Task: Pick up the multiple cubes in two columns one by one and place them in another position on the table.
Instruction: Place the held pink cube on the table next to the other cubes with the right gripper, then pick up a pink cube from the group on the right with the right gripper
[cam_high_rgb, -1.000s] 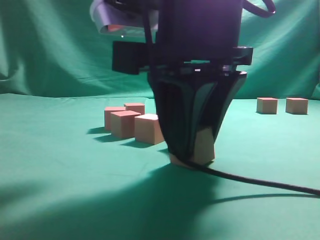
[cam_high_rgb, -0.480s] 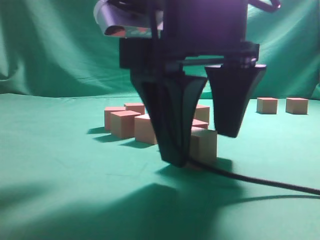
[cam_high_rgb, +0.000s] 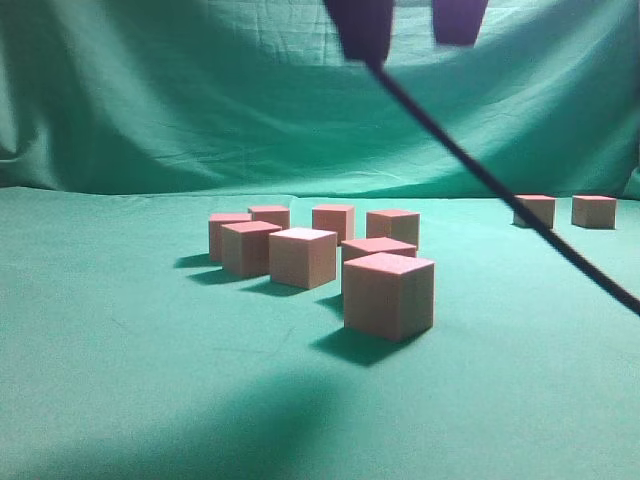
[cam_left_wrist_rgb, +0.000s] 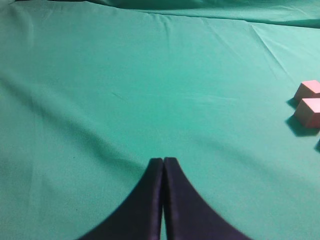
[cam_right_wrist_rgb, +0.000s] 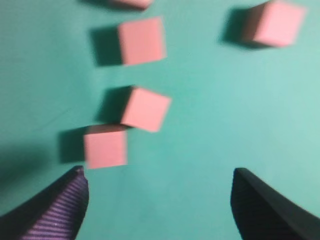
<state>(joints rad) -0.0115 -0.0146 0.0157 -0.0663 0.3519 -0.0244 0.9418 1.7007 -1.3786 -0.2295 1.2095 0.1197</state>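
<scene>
1. Nearest cube (cam_high_rgb: 389, 295): sits alone on the green table (cam_high_rgb: 120, 400), upright, turned slightly so one corner faces the camera, shadow cast front-left. Nothing touching it.
2. Just behind it: a cube (cam_high_rgb: 378, 247), mostly hidden by the near one.
3. Left of those: a cube (cam_high_rgb: 302, 257), then a tight pair (cam_high_rgb: 248, 247) and (cam_high_rgb: 227, 231), with more at the back (cam_high_rgb: 270, 214), (cam_high_rgb: 333, 220), (cam_high_rgb: 393, 226). The cluster reads as two rough columns running away from the camera.
4. Far right, well apart from the cluster: two cubes (cam_high_rgb: 536, 210) and (cam_high_rgb: 594, 211) near the backdrop (cam_high_rgb: 150, 90).
5. Right gripper (cam_high_rgb: 410, 22): up at the top edge, fingertips spread wide, nothing between them. Its wrist view is blurred, looking down on several cubes, closest one (cam_right_wrist_rgb: 105, 146) near the left fingertip (cam_right_wrist_rgb: 60, 205).
6. Black cable (cam_high_rgb: 500, 190) runs diagonally from the gripper down to the right edge.
7. Left gripper (cam_left_wrist_rgb: 163, 165): fingers pressed together, empty, over bare cloth; two cubes (cam_left_wrist_rgb: 309, 111) at the right edge of its view.
</scene>
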